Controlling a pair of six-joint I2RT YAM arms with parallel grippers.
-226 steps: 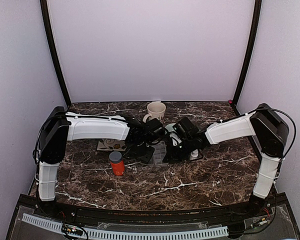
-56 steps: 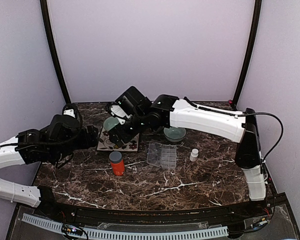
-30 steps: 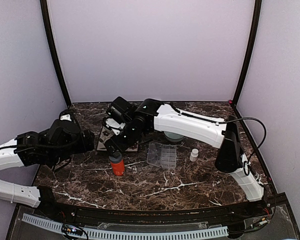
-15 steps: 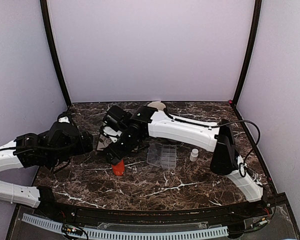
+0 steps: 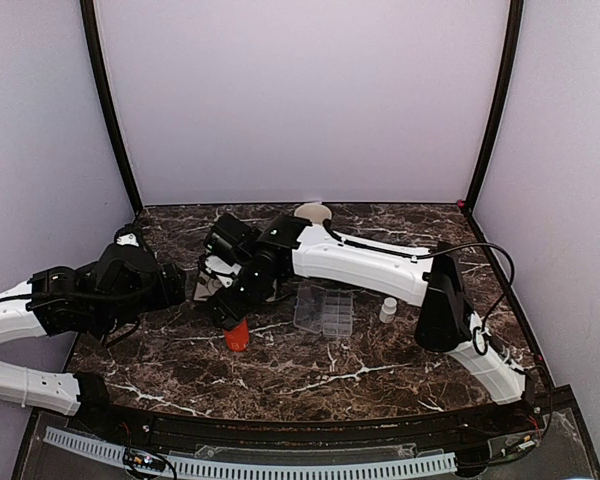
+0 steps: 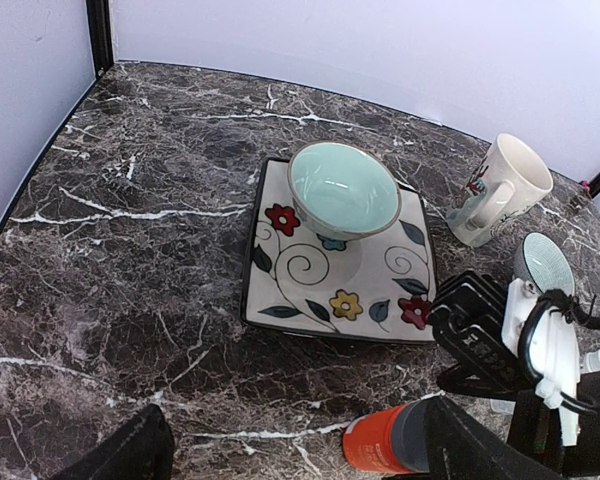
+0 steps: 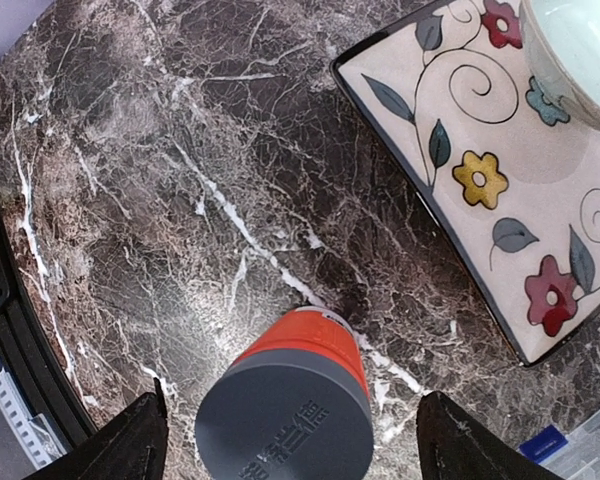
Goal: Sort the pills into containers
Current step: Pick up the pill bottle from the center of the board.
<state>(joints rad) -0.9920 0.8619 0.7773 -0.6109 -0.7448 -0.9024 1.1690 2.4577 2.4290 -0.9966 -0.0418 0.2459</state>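
The clear pill box (image 5: pixel 325 310) with its small containers lies flat at mid-table, and its corner (image 7: pixel 592 450) shows in the right wrist view. No pills are visible in any view. My right gripper (image 5: pixel 232 312) (image 7: pixel 292 400) hangs open just above the orange bottle (image 5: pixel 237 337) (image 7: pixel 310 345). Its fingers (image 7: pixel 130 445) stand on either side of the grey cap (image 7: pixel 285 425), with a gap on each side. My left gripper (image 5: pixel 185 287) (image 6: pixel 295 430) is open and empty at the left, facing the flowered plate (image 6: pixel 340 270). The bottle (image 6: pixel 378 450) shows low in that view.
A pale green bowl (image 6: pixel 342 190) sits on the flowered plate (image 7: pixel 500 190). A second green bowl (image 6: pixel 545 262) and a cream mug (image 6: pixel 500 190) (image 5: pixel 313 212) stand behind. A small white bottle (image 5: pixel 388 310) stands right of the pill box. Purple walls close in the marble table (image 5: pixel 380 370).
My right arm has swung left from over the plate and come over the orange bottle, now hiding its cap in the top view. My left arm has risen and moved back to the left.
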